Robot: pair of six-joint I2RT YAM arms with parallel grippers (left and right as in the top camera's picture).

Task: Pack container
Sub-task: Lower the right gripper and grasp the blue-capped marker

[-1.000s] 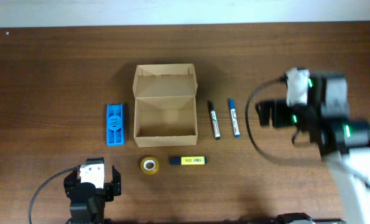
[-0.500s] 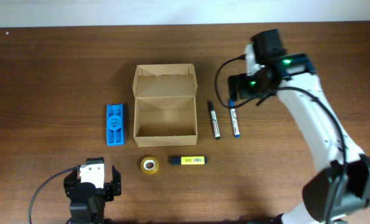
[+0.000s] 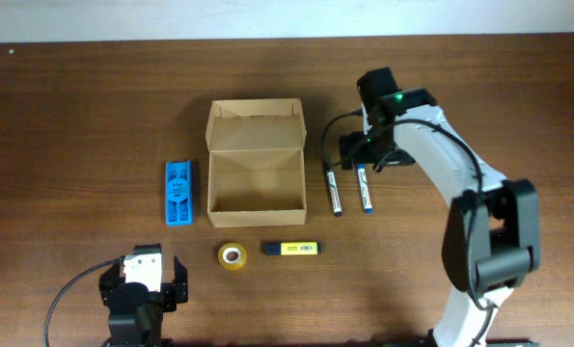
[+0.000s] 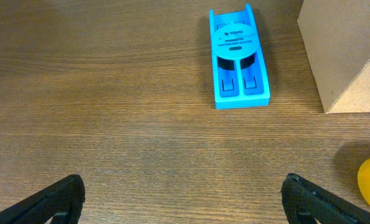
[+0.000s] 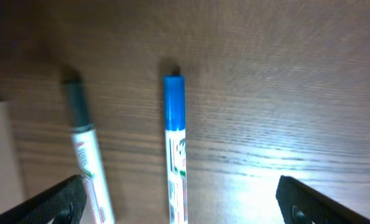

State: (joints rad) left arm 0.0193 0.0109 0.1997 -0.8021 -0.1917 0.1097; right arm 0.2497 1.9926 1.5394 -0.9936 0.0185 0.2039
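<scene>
Overhead cam gives me the whole layout. The container (image 3: 255, 169) sits open with its flap lid folded back on the far side and its bare cardboard floor showing. Left of it is a blue plastic holder (image 3: 179, 192). In front of it are a tape roll (image 3: 232, 256) and a yellow highlighter (image 3: 291, 249), and to its right a black marker (image 3: 333, 186) and a blue marker (image 3: 364, 183) lie side by side.

The right wrist cam only catches those two markers' capped ends up close. The left wrist cam shows the print on the holder's round label, plus one corner of the container.

The surface is a dark wood-grain table (image 3: 74, 116), with a pale strip running past its far edge.

The right gripper (image 3: 356, 154) hangs just right of the container, over the marker caps, jaws spread wide and gripping nothing. The left gripper (image 3: 142, 289) is well in front of the container, left of the tape, also wide apart and empty.
</scene>
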